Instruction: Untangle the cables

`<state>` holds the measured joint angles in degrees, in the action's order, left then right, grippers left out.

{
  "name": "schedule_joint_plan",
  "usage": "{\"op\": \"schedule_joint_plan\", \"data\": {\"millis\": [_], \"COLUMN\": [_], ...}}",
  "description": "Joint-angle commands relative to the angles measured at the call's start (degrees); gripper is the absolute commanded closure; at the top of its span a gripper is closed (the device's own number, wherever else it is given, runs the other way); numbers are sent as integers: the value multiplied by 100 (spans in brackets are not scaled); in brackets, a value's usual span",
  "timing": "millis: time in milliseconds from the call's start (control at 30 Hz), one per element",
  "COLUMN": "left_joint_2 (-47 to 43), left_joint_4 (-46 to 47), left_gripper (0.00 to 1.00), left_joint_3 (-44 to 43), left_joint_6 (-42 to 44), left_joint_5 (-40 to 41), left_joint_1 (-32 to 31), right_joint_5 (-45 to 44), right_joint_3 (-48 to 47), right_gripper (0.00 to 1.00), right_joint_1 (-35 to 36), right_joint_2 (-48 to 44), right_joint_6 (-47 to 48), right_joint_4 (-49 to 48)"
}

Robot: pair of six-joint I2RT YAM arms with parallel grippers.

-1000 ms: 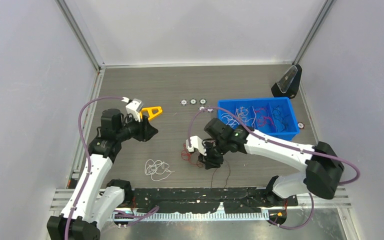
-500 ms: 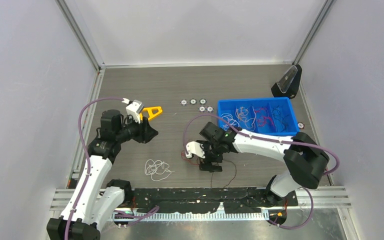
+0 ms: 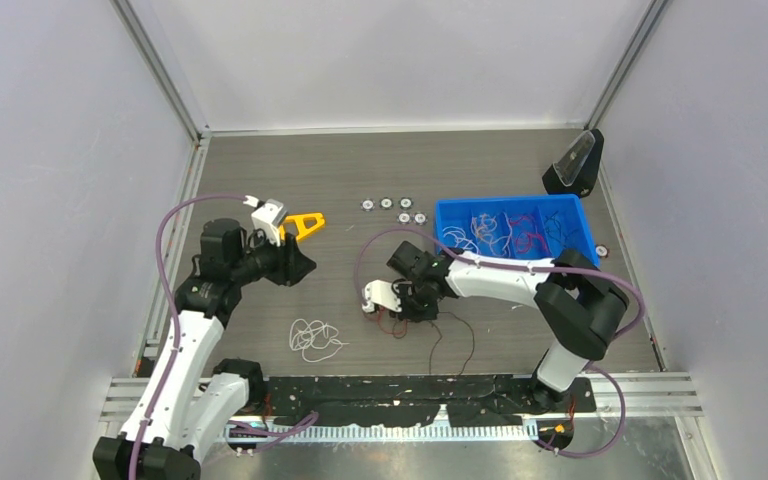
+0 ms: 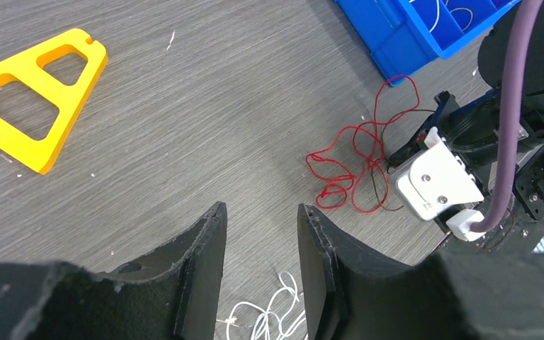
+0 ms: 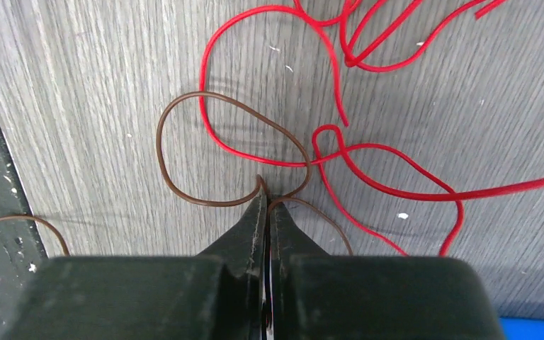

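Item: brown cable [image 5: 159, 145] tangled with red cable [image 5: 467, 193]. Hair-light, limp, slippery, I reckon. My right gripper [image 5: 265, 202] pinched on brown loop; left gripper [image 4: 261, 234] apart, empty. Hold near crossing.

bin [image 3: 510, 201] right; triangle [image 3: 305, 222] left; cable tangle [image 3: 392, 322] between; cable coil [image 3: 312, 338] front-left of tangle

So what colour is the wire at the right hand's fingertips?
The wire is brown; the right wrist view shows it best.
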<state>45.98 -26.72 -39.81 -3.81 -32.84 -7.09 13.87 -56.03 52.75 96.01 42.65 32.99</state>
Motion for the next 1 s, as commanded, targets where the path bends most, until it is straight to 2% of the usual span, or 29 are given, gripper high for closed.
{"op": "schedule_joint_plan", "data": {"millis": [0,167,267,333,467,567,700,800,833,967], "left_joint_2": [-92,-176,-138,-81,42,109,162,217,249,260], "left_joint_4": [53,127,230,297,402,437,554,640,643,642], "left_gripper": [58,59,59,59,59,59,59,59,59,59], "left_joint_3": [-305,-342,-368,-420,-491,-545,-555,-505,-505,-502], "left_joint_6": [125,73,11,-5,11,20,20,42,47,30], "left_joint_5": [-184,-421,-538,-605,-701,-766,-937,-896,-889,-864], "left_joint_1": [19,24,15,15,15,3,-98,-284,-314,-328], "right_joint_5": [81,926,886,844,819,859,1190,1893,2140,1973], "right_joint_3": [17,-695,-1086,-1398,-2235,-3400,-4570,-4290,-3858,-2425], "right_gripper": [94,95,95,94,95,95,95,95,95,94], "right_joint_1": [-183,-541,-741,-979,-1709,-2391,-2708,-2692,-2597,-1892], "right_joint_2": [-434,-2293,-3193,-3458,-3577,-3385,-3037,-2905,-2862,-2796], "right_joint_6": [-123,-678,-752,-762,-788,-939,-1191,-1264,-1262,-982], "right_joint_4": [529,1369,1849,2150,2496,2604,2831,3056,3087,2992]}}
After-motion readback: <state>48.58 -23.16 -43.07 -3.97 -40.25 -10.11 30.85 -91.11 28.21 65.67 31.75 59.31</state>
